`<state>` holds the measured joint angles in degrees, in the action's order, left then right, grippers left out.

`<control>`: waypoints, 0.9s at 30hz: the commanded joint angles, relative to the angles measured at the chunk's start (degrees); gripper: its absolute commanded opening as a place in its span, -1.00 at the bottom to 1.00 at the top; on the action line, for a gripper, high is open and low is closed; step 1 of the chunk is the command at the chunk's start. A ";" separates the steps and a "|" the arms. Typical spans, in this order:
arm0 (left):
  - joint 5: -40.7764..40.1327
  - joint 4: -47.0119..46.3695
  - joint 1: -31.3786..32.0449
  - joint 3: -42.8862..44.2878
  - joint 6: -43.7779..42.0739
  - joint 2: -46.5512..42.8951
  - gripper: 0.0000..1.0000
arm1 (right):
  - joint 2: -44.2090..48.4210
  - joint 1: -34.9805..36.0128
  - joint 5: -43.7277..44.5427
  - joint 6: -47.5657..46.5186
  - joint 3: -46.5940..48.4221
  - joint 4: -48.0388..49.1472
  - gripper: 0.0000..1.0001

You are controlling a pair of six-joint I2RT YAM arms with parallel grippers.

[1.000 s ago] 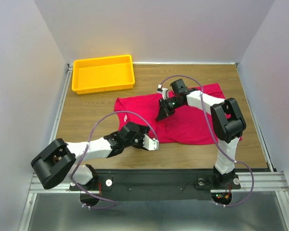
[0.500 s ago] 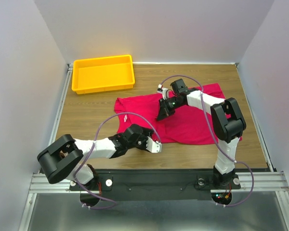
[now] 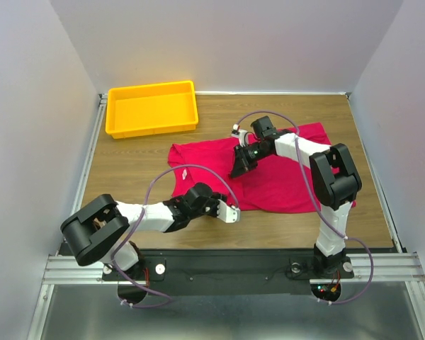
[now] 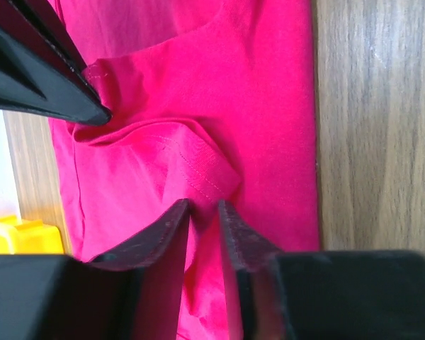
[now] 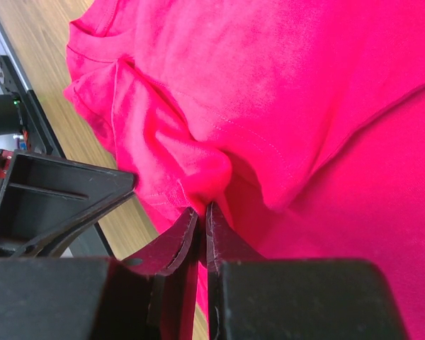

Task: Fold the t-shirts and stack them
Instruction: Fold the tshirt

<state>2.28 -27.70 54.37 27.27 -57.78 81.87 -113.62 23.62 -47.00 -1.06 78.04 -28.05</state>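
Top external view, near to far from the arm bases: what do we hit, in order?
mounting rail → left gripper → right gripper → yellow tray. The t-shirt lies under both grippers, so it has no clear place in the order.

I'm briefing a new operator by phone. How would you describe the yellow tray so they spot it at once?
On the wooden table, look to the far left corner. The yellow tray sits there, shallow and rectangular, apart from the pink t-shirt spread mid-table. It is the only yellow thing on the table.
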 commanded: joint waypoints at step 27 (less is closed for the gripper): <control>12.04 6.34 -5.59 3.05 14.88 -14.53 -1.00 | 4.63 -1.99 1.12 -5.61 3.96 -2.70 -0.20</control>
<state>9.67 -24.32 49.82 27.86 -46.65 70.46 -113.49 22.50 -46.74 -3.05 78.32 -28.91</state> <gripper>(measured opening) 0.019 0.369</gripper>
